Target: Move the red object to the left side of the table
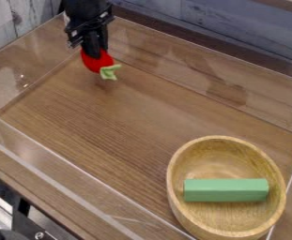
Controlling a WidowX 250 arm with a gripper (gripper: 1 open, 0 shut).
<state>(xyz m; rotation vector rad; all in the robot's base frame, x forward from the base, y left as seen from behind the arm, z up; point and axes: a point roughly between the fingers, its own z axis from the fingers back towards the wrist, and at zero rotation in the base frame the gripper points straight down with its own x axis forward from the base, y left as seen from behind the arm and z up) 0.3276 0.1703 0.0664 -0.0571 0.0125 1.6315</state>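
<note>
The red object point(93, 62), a small glossy strawberry-like toy with a light green leafy cap at its lower right, hangs just above or at the brown wood-grain table point(123, 141) near the far left. My black gripper point(94, 54) points straight down and is shut on the red object's upper part. Whether the toy touches the tabletop I cannot tell.
A round wooden bowl point(198, 155) at the near right holds a green rectangular block point(226, 190). Low clear acrylic walls point(60, 192) border the table on all sides; the left wall runs close to the gripper.
</note>
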